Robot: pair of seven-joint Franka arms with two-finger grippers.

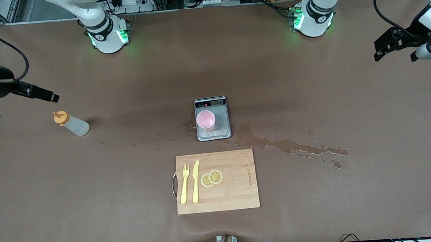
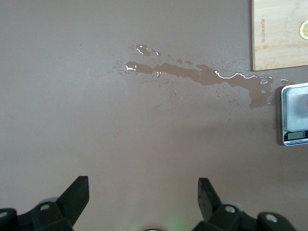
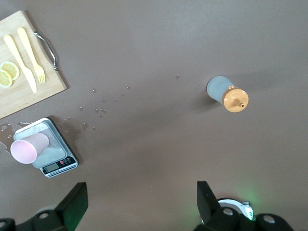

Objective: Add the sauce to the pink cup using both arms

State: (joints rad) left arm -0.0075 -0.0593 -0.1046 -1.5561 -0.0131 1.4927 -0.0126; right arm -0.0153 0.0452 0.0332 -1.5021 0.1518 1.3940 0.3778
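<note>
- Nearest the camera lay a cutting board (image 1: 216, 181); farther, the pink cup (image 1: 205, 120) stood on a scale (image 1: 212, 118).
- Sauce bottle (image 1: 71, 124) stood upright toward the right arm's end, well below the right gripper (image 1: 45, 95), whose fingers (image 3: 72, 207) were spread, holding nothing.
- Left gripper (image 1: 384, 46) waited, likewise open and holding nothing.
- Puddle (image 1: 297, 147) fit either stage.

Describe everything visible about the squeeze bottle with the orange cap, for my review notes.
The translucent whitish squeeze bottle with the orange nozzle cap stands upright on the brown table, toward the right arm's end. Its cap carries a short spout and looks closed. The body looks like soft plastic; its contents cannot be made out. Nothing touches it: the right gripper, fingers apart, hangs in the air well above it.
</note>
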